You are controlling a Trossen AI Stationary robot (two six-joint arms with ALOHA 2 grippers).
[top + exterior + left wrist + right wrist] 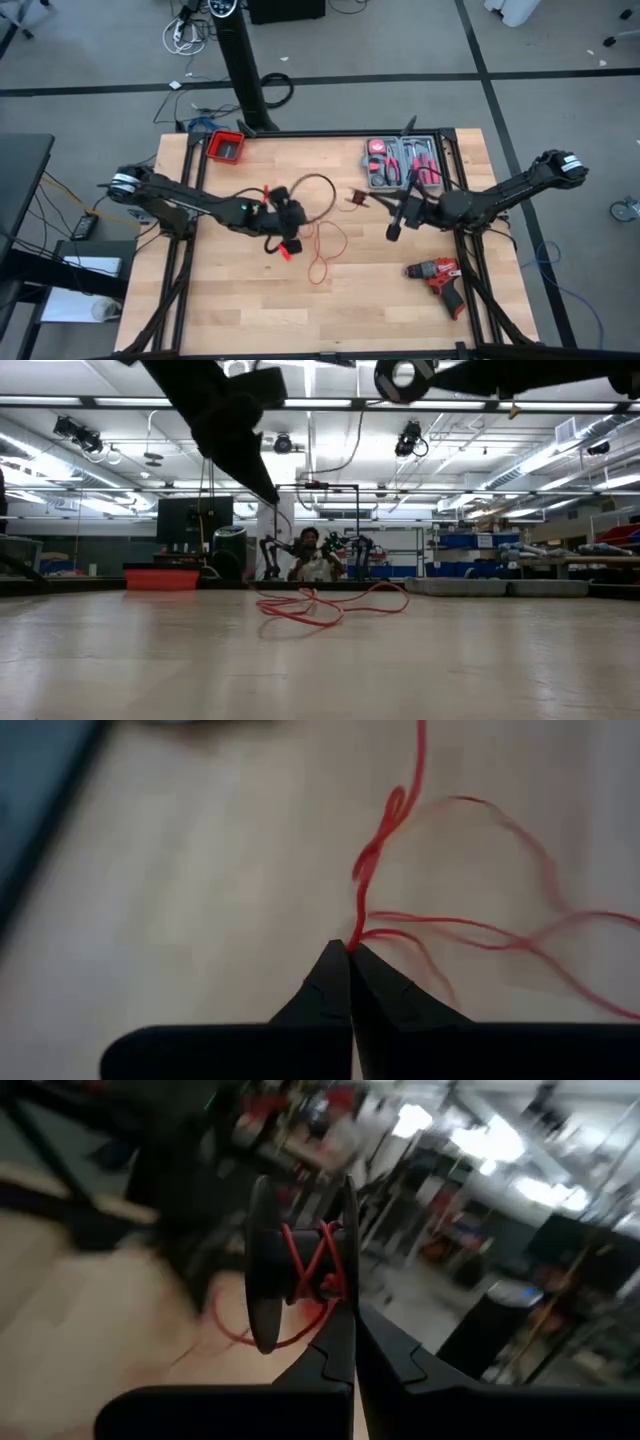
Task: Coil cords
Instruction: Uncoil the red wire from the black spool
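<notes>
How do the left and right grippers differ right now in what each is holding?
The left gripper has its jaws shut on a loose strand of the thin red wire; the right gripper has its jaws shut on a small black spool with red wire wound across it. The left gripper faces the light wooden table; the right gripper faces out toward the room. Both have closed jaws.

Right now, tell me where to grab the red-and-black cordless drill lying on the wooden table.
Take the red-and-black cordless drill by its handle, probably from straight above: it lies flat on its side, leaving that narrow neck exposed.
</notes>
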